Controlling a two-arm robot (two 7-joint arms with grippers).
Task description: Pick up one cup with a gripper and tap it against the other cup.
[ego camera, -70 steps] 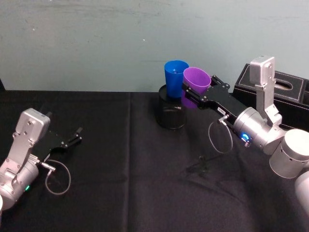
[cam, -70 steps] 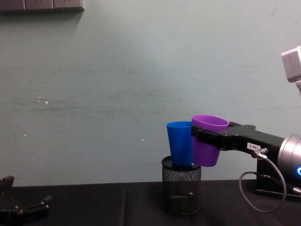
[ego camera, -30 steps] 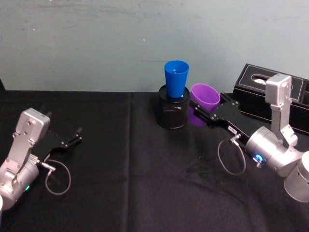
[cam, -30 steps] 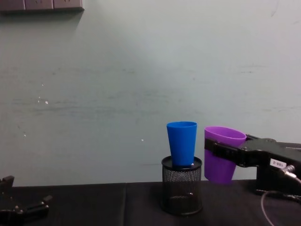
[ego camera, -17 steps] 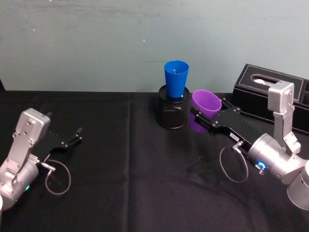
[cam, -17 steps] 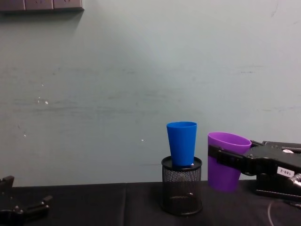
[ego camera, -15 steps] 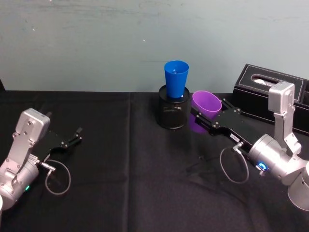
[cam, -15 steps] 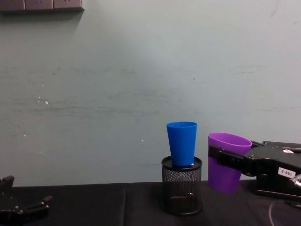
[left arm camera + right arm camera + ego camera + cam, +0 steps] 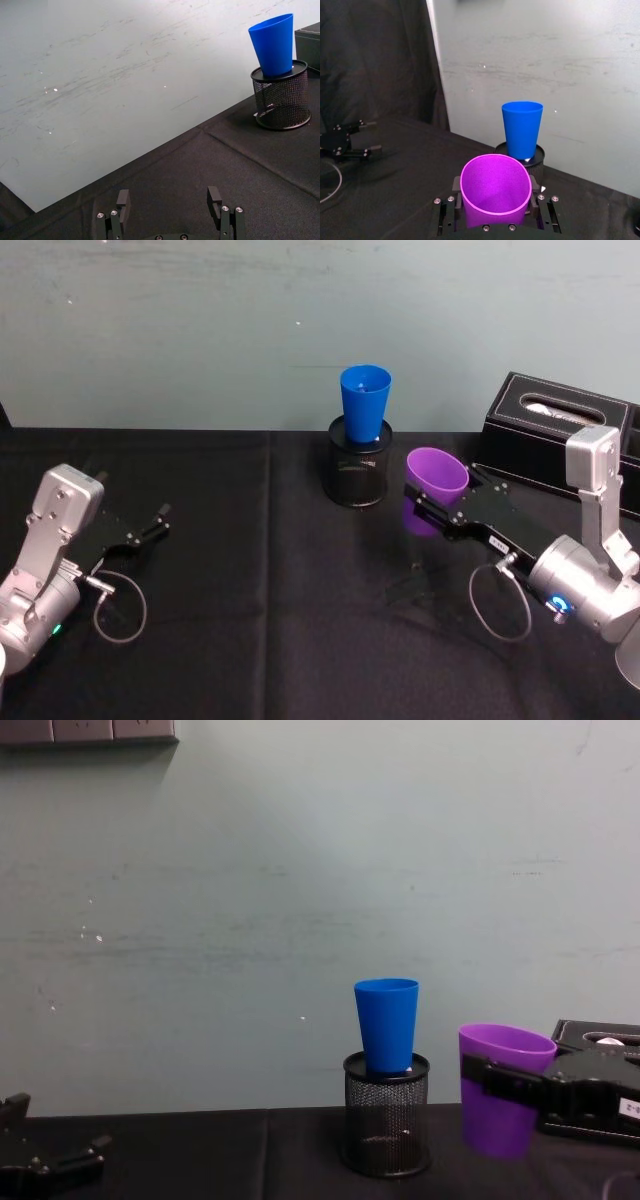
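Because we clamp the purple cup point(image 9: 437, 476) between the two fingers of our right end effector point(image 9: 440, 508), one on each flank below the rim, the wall pointing away from the wrist is bare, and that is the side we would judge fit to meet the other cup. We hold it upright, mouth up, low over the surface point(image 9: 250, 640) to the right of the mesh pen holder point(image 9: 356, 475) and apart from it; whether its base touches the cloth we cannot tell. The blue cup point(image 9: 364, 400) stands mouth up on top of that holder, which lifts it so its rim sits higher than the purple one in the chest view, and the two cups are not touching. A black box point(image 9: 545, 430) sits behind our right arm, near the wall. Our left end effector point(image 9: 169, 200) lies parked low at the far left of the surface with its fingers spread and nothing between them, out of the way, since one arm suffices for a tap
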